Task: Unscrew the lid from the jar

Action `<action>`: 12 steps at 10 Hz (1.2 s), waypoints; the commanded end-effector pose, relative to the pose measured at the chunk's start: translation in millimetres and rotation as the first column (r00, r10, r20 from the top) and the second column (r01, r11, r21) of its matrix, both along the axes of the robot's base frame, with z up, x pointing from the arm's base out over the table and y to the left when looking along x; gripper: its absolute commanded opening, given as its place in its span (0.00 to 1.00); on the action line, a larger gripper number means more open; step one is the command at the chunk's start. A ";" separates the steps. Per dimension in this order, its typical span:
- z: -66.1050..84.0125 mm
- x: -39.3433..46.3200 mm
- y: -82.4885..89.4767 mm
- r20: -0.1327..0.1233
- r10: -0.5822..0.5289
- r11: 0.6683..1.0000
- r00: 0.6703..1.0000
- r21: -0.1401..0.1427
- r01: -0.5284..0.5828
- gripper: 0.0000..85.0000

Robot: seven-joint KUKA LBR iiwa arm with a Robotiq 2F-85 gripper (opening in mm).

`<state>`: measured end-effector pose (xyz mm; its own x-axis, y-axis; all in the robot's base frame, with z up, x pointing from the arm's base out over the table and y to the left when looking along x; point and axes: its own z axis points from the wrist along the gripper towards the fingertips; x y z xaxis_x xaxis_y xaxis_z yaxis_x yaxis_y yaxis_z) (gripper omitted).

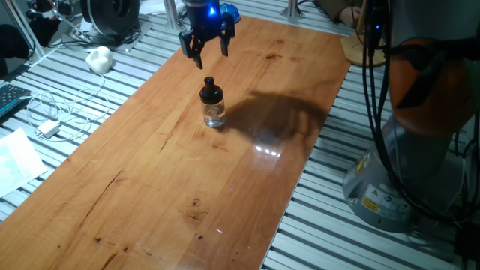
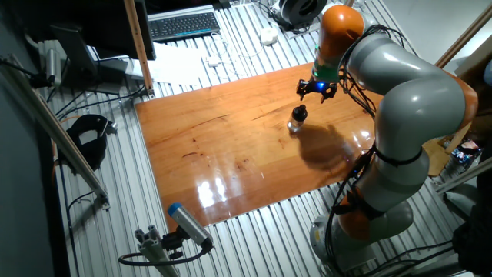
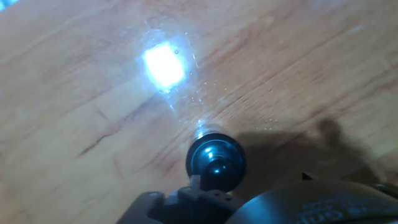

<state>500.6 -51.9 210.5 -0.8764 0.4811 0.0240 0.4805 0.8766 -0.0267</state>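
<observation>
Lid (image 1: 210, 88): black cap, seated on top of the jar, knob up.
Jar (image 1: 214, 112): clear glass, stood upright on the wooden worktop (image 1: 150, 180), toward its far half (seen from above in the hand view, the cap sat low in frame).
Hand (image 1: 205, 49): hung above and just behind the jar, apart from it, fingers spread, nothing held.
Beyond: white cable (image 1: 52, 112) on the slatted surface beside the worktop.

Dim pics, hand view blurry, tabletop (image 3: 163, 65) glare
</observation>
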 end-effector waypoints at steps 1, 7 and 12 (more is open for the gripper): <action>-2.7 0.4 2.0 0.005 -0.633 0.775 0.775 -0.006 0.633 0.80; -15.2 3.0 10.6 0.028 -0.721 0.692 0.692 -0.010 0.722 0.80; -16.2 3.0 10.9 0.020 -0.726 0.685 0.687 -0.059 0.726 1.00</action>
<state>503.6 -41.0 194.3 -0.6041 0.7966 -0.0224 0.7958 0.6015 -0.0698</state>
